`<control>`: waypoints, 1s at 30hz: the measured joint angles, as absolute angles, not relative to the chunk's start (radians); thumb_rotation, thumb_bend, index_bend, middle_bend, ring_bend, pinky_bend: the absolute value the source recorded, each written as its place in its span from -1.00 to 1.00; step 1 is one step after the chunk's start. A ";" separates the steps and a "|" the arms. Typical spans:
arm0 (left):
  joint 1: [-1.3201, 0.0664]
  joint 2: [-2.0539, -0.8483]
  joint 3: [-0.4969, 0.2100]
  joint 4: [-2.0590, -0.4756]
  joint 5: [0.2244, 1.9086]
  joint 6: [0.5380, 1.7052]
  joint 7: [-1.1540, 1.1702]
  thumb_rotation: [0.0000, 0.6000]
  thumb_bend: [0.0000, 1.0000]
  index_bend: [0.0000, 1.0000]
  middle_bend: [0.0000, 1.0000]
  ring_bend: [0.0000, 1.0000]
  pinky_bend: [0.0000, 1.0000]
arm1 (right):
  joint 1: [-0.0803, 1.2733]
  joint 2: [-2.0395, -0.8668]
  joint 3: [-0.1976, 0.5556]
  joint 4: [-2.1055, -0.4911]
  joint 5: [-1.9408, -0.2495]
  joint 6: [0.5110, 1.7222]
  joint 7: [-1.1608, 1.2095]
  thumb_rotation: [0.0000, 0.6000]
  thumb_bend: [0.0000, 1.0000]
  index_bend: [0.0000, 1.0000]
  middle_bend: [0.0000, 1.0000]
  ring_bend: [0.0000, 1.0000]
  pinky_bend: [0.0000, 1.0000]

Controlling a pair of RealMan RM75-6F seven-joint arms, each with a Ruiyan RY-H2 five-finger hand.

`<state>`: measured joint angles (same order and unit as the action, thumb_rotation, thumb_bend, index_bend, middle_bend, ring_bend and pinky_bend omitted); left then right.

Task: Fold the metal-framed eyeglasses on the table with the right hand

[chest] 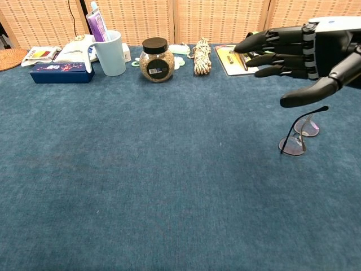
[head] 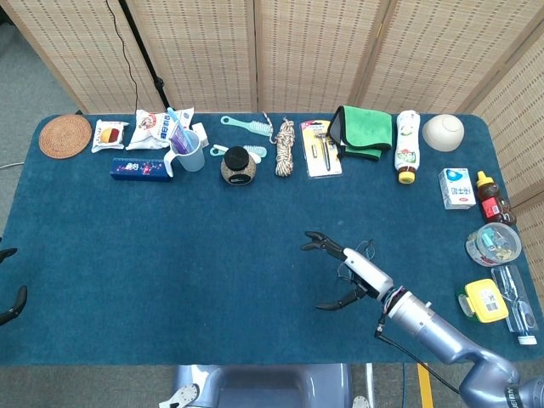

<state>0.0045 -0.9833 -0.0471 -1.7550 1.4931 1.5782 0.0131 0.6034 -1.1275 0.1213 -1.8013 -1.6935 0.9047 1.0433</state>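
right hand (head: 350, 274): lower right of head view, fingers spread, holding nothing
right arm (head: 442, 333): enters from bottom right corner
left hand (head: 8, 302): dark tips at left edge, state unclear
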 measured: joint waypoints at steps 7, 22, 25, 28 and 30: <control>0.005 -0.983 -0.048 -1.750 1.491 1.578 0.006 0.58 -0.19 -0.58 -0.78 -0.70 -0.72 | 0.657 -1.127 0.063 -1.798 -1.782 0.938 1.188 1.00 -1.00 -0.76 -0.95 -1.00 -0.66; 0.009 -0.983 -0.047 -1.743 1.492 1.583 -0.006 0.59 -0.19 -0.58 -0.78 -0.70 -0.72 | 0.717 -1.158 -0.025 -1.770 -1.790 0.966 1.231 1.00 -1.00 -0.80 -0.95 -0.96 -0.51; 0.009 -0.982 -0.046 -1.743 1.494 1.584 -0.007 0.58 -0.19 -0.58 -0.78 -0.70 -0.72 | 0.721 -1.167 -0.042 -1.760 -1.781 0.968 1.235 1.00 -1.00 -0.80 -0.95 -0.95 -0.50; 0.009 -0.983 -0.045 -1.743 1.495 1.583 -0.006 0.58 -0.19 -0.58 -0.78 -0.70 -0.72 | 0.724 -1.172 -0.052 -1.752 -1.776 0.973 1.239 1.00 -1.00 -0.80 -0.95 -0.94 -0.49; 0.009 -0.983 -0.045 -1.744 1.496 1.583 -0.006 0.58 -0.19 -0.58 -0.78 -0.70 -0.72 | 0.726 -1.176 -0.062 -1.742 -1.769 0.975 1.245 1.00 -1.00 -0.80 -0.95 -0.94 -0.48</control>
